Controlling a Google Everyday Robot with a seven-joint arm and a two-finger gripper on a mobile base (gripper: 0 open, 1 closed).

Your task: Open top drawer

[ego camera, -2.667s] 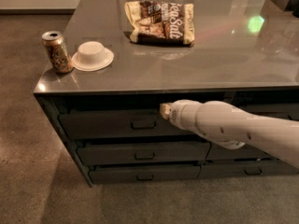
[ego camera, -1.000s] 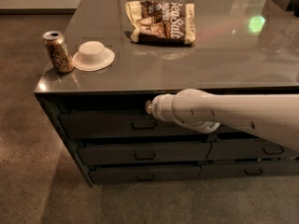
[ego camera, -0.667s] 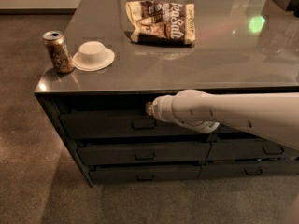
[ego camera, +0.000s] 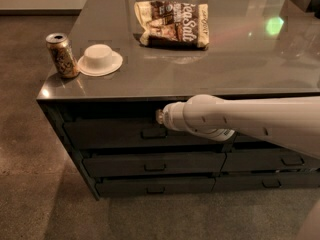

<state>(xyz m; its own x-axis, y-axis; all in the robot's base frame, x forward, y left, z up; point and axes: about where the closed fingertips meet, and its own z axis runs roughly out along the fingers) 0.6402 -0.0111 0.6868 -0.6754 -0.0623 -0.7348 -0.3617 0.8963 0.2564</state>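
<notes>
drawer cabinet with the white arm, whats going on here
A robot arm reaches across the cabinet front. Its hand sits just above the pull handle of the top drawer, which does not look pulled out yet. A can, a white bowl and a snack bag rest on top.

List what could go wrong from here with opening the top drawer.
1. The gripper sits just above the small handle of the top drawer, not on it, so it may miss the pull or slip off.
2. The can stands upright near the front left corner of the countertop; a jerky pull could topple it.
3. The arm lies across the right-hand drawers and may scrape them.
</notes>
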